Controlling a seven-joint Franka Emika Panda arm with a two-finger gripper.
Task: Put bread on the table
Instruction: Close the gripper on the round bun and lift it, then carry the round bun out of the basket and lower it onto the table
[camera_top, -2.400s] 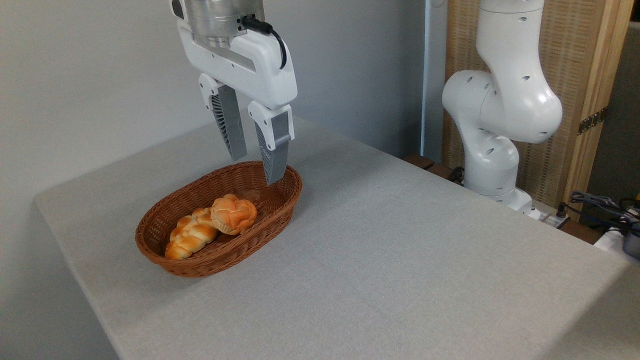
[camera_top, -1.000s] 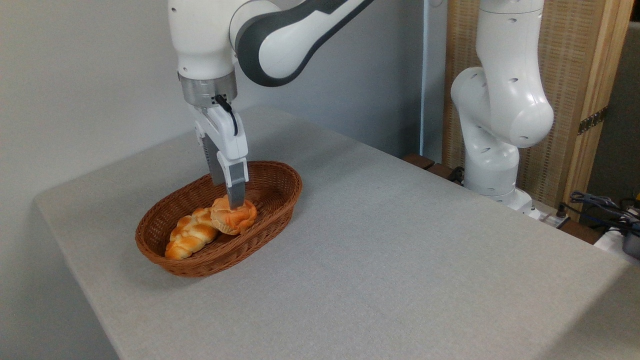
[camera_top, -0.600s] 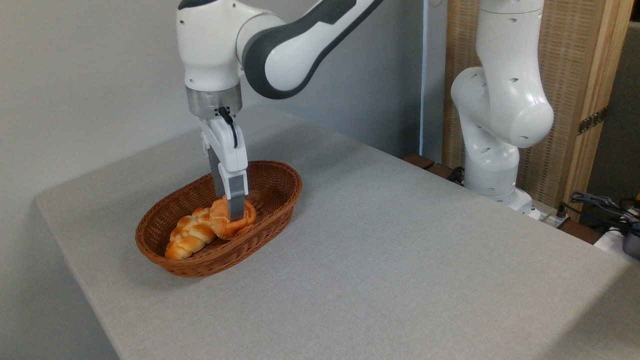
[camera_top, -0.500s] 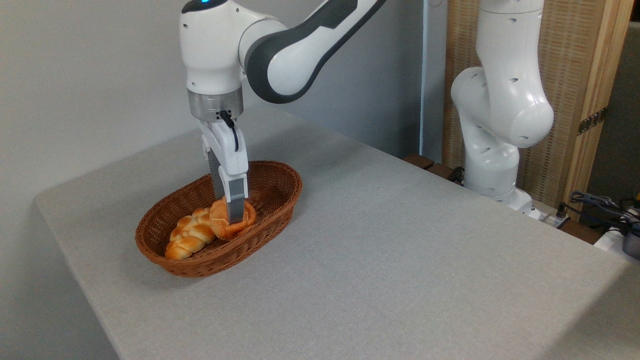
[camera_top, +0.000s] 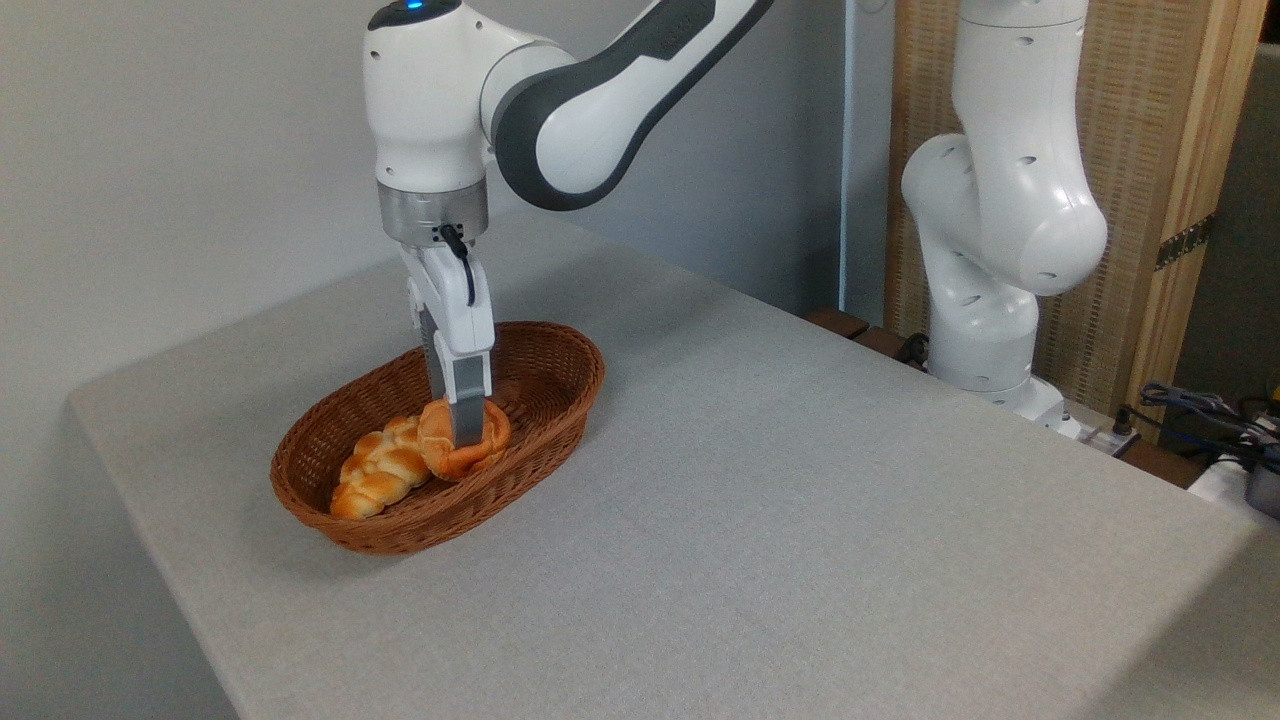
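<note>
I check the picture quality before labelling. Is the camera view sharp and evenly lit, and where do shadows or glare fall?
Camera view: sharp overall; soft, even light with no harsh glare. The wicker basket casts a faint shadow on the table at its left and front. The round bun shows a mild sheen beside the gripper. The table's bottom right corner lies in darker shade.

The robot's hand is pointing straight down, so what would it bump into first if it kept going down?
The hand is only starting to close around the round orange-golden knot-shaped bun, so it would probably just squash that bun against the floor of the brown oval wicker basket. How close that floor is, the picture does not show.
</note>
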